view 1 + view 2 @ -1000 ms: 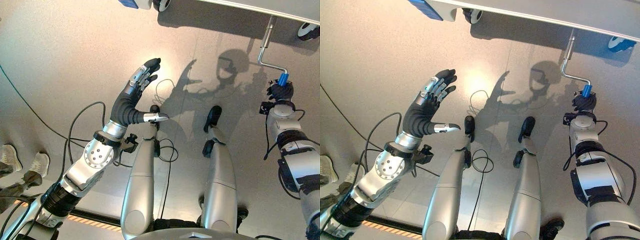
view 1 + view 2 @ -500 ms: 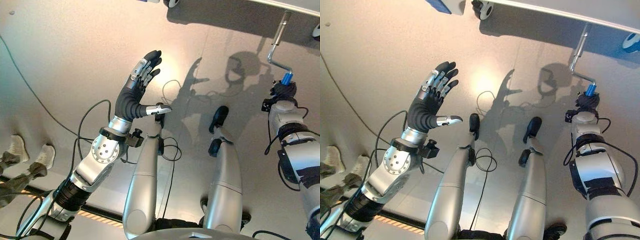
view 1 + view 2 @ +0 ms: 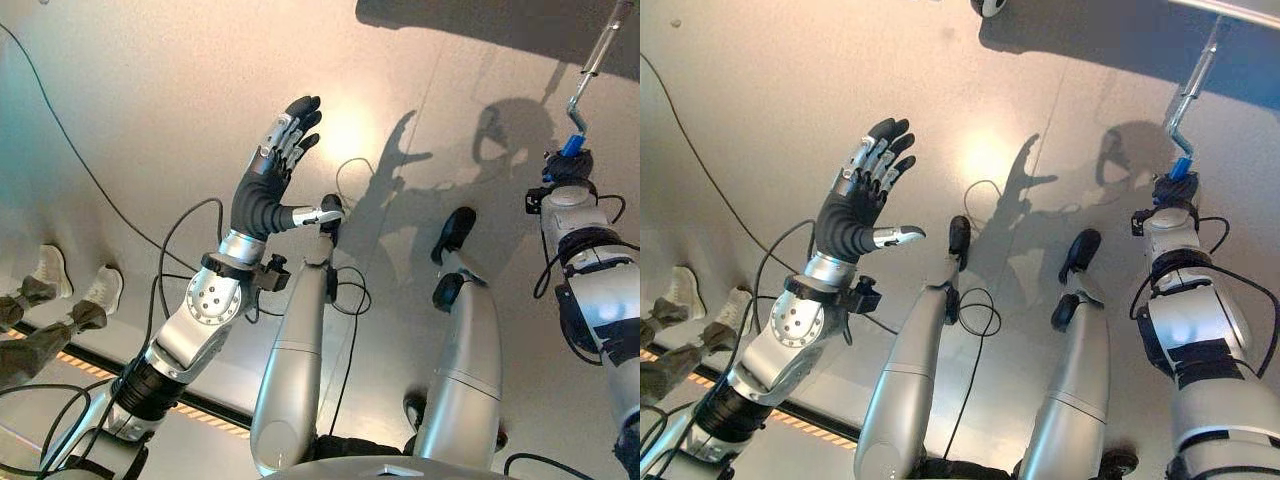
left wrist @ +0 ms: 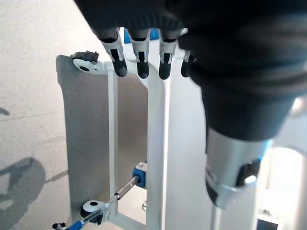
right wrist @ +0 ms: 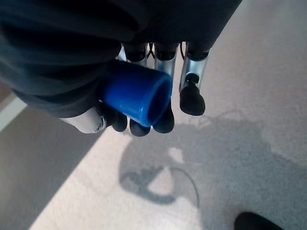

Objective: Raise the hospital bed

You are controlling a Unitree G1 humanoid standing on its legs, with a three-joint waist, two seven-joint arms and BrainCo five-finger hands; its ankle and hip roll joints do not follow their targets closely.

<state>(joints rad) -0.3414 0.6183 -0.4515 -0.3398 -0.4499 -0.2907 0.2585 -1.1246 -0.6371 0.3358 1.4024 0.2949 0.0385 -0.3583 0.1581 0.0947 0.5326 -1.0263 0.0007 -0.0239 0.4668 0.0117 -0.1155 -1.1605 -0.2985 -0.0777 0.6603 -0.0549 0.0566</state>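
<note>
The bed's metal crank (image 3: 588, 68) slants down from the top right and ends in a blue handle (image 3: 572, 146). My right hand (image 3: 566, 168) is shut on that handle. In the right wrist view, fingers (image 5: 192, 91) and thumb curl round the blue handle (image 5: 136, 93), whose open end faces the camera. My left hand (image 3: 280, 165) is raised in the middle left, open, fingers straight and thumb out to the side, holding nothing. Past the straight fingers (image 4: 139, 64) in the left wrist view stand the white bed frame (image 4: 156, 143) and a rod with a blue collar (image 4: 139, 173).
A person's shoes (image 3: 75, 300) stand on the floor at the far left. A bed wheel (image 3: 987, 6) shows at the top edge, with the bed's dark shadow (image 3: 480, 20) across the top right. A striped strip (image 3: 200, 410) runs along the floor at lower left.
The camera has moved, so the bed's edge has slid out at the top. The crank's offset arm has swung closer in line with its rod. My right hand stays on the blue handle.
</note>
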